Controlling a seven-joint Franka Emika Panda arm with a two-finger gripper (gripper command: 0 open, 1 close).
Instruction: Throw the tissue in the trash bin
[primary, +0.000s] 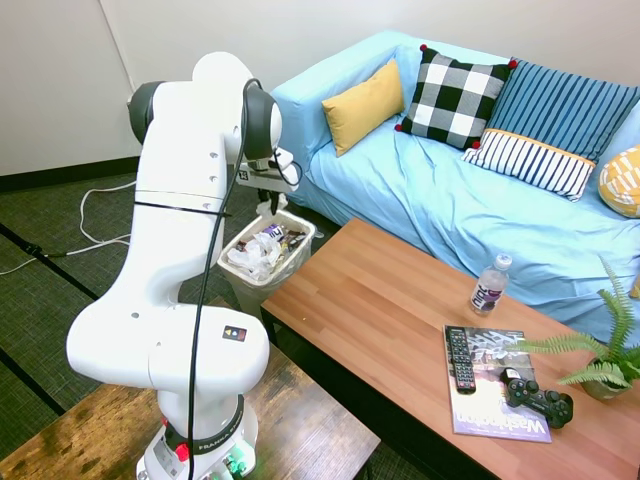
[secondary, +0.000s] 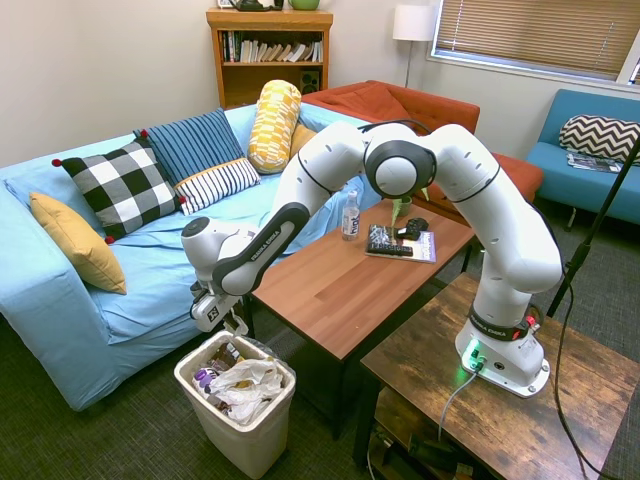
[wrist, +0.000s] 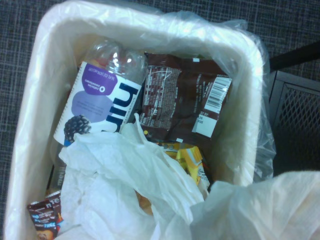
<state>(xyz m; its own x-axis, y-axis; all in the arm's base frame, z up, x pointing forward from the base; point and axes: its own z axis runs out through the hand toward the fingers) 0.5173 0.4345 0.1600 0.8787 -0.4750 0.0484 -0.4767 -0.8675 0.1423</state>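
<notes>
The trash bin (secondary: 262, 418) stands on the carpet at the end of the coffee table, lined with a white plastic bag. It also shows in the first exterior view (primary: 301, 228) and fills the wrist view (wrist: 250, 70). My gripper (secondary: 224, 322) hangs just above its rim on the sofa side, and in the first exterior view (primary: 268, 203) the arm partly covers it. A blurred white crumpled tissue (wrist: 265, 205) rises from the wrist view's lower right, over the bin's rim. The first exterior view shows that it is held in my gripper.
Inside the bin lie a plastic bottle (wrist: 102, 95), dark wrappers (wrist: 185, 95) and white crumpled paper (wrist: 115, 170). The wooden coffee table (secondary: 340, 280) is right beside the bin, with a water bottle (primary: 488, 286), magazine and controllers. The blue sofa (primary: 470, 210) lies behind.
</notes>
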